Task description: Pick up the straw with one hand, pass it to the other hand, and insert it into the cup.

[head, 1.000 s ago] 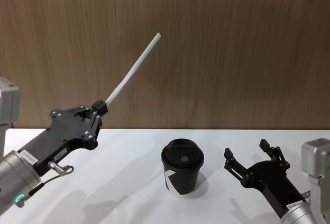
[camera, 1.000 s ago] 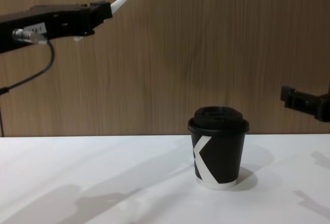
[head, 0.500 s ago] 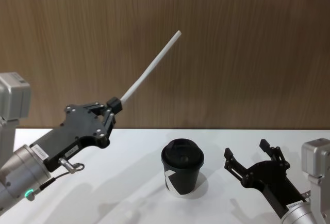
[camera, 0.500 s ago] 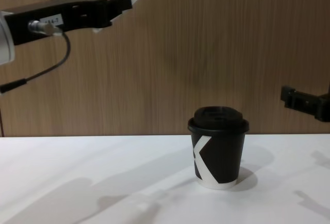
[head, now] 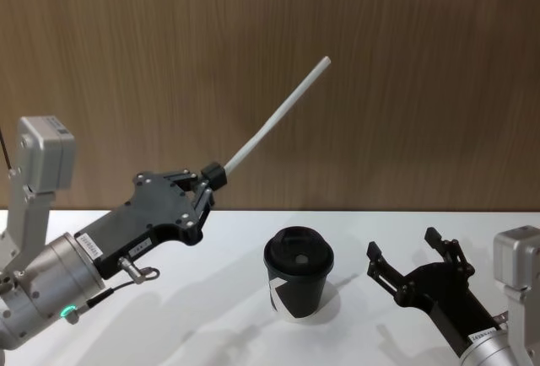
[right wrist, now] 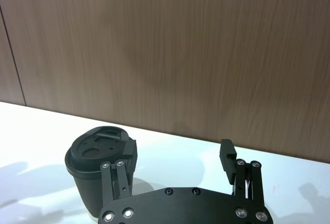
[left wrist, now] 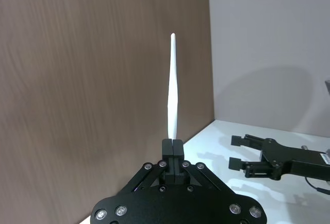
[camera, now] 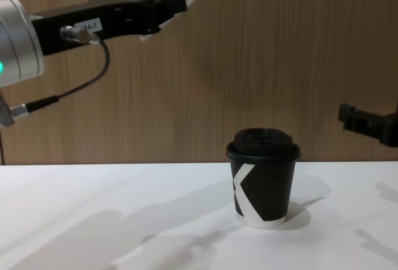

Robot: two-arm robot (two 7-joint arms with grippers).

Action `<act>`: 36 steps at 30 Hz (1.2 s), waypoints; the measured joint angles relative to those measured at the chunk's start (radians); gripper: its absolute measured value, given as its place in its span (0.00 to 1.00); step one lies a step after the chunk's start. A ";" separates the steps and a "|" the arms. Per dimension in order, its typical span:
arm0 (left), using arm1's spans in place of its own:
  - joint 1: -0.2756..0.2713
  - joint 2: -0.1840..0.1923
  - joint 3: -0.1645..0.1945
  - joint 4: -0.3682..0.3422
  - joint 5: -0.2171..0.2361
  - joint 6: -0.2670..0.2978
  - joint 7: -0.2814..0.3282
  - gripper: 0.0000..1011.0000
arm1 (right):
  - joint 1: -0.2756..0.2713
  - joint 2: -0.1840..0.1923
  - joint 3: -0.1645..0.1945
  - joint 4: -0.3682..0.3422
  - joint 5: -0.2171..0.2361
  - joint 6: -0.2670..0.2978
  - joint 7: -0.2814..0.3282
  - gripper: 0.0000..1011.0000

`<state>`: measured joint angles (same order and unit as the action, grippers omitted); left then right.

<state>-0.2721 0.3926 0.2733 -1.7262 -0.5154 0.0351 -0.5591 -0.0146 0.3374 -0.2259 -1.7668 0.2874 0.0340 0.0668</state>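
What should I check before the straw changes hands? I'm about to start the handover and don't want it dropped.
1. Grip on the straw: the left gripper is shut on its lower end. Ok.
2. Free length to grab: most of the straw sticks out past the left gripper, pointing up and to the right. Ok.
3. Right gripper ready to receive: open, nothing in it. Ok.
4. Grippers close enough to pass: the left is raised to the left of the cup and the right is low on its right, well apart. Not ok.
5. Cup upright with its lid on. Ok.
6. Lid opening wide enough for the straw: cannot tell.
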 joint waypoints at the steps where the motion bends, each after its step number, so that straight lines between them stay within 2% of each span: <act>1: -0.004 0.000 0.004 0.004 -0.003 0.000 -0.005 0.00 | 0.000 0.000 0.000 0.000 0.000 0.000 0.000 0.99; 20: -0.028 -0.002 0.030 0.027 -0.018 0.005 -0.030 0.00 | 0.002 -0.003 0.003 -0.006 0.007 0.004 0.007 0.99; 27: -0.030 -0.003 0.033 0.029 -0.020 0.006 -0.033 0.00 | 0.010 -0.013 0.019 -0.039 0.056 0.040 0.030 0.99; 36: -0.032 -0.003 0.036 0.031 -0.021 0.007 -0.035 0.00 | 0.029 -0.034 0.050 -0.109 0.171 0.148 0.059 0.99</act>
<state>-0.3044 0.3895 0.3090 -1.6950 -0.5368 0.0422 -0.5940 0.0149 0.3037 -0.1758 -1.8762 0.4582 0.1818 0.1258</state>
